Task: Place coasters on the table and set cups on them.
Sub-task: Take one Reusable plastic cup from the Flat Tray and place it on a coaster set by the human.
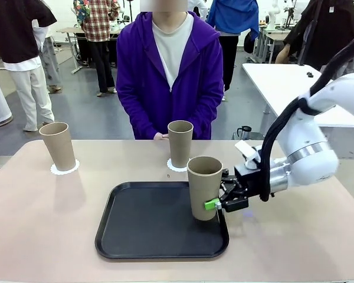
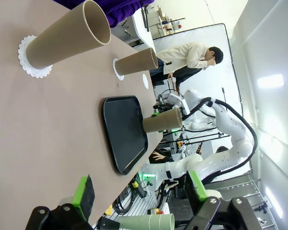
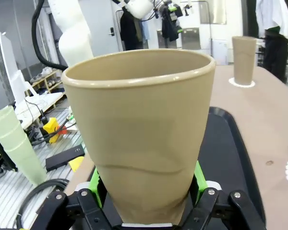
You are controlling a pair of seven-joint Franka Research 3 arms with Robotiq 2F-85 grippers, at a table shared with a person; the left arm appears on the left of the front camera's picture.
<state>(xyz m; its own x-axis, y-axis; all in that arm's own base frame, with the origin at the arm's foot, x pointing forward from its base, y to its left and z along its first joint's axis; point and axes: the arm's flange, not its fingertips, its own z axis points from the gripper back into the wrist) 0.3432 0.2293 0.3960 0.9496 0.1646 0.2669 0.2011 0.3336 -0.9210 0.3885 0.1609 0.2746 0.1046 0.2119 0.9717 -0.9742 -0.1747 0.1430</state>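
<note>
While clamped, the cup (image 1: 204, 187) stands upright.

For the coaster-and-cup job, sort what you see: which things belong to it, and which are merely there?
Belong: three cups, the last held by the right pincer; coasters; table.
Merely there: black tray; green cup stack.
</note>
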